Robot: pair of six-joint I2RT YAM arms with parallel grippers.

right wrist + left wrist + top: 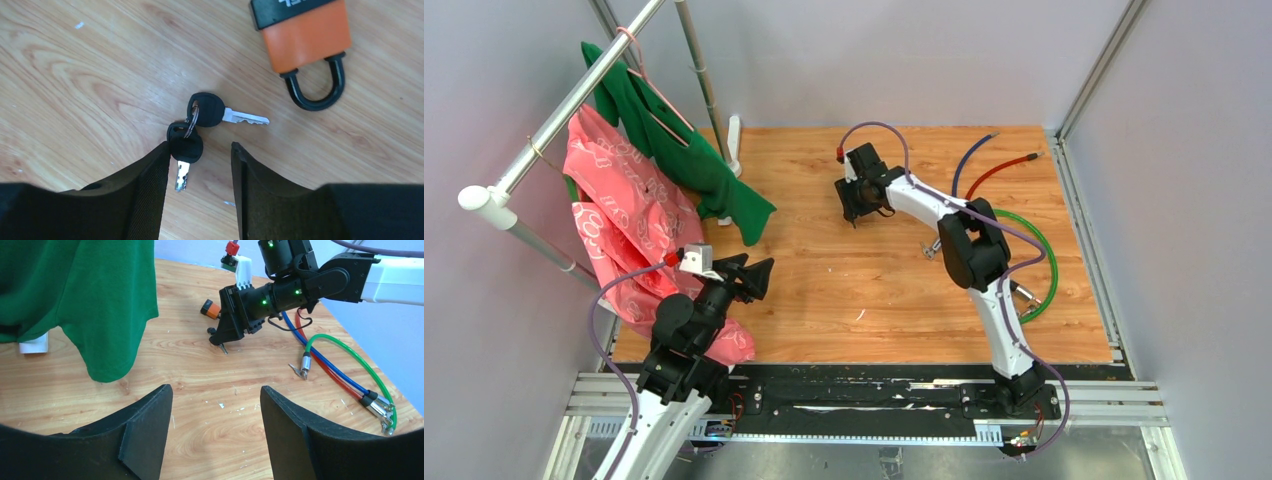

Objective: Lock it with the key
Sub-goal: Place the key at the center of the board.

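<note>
Keys [205, 110] on one ring lie flat on the wooden table [75, 75]. In the right wrist view we see the orange padlock [305, 35] near them at two o'clock, its shackle pointing to six o'clock and clear of the keys. Our right gripper [200, 146] stands over the ring with its jaws apart, the lower key [185, 148] against the finger at nine o'clock, unclamped. Our left gripper [216, 390] hangs wide apart and empty at eight o'clock of the table.
</note>
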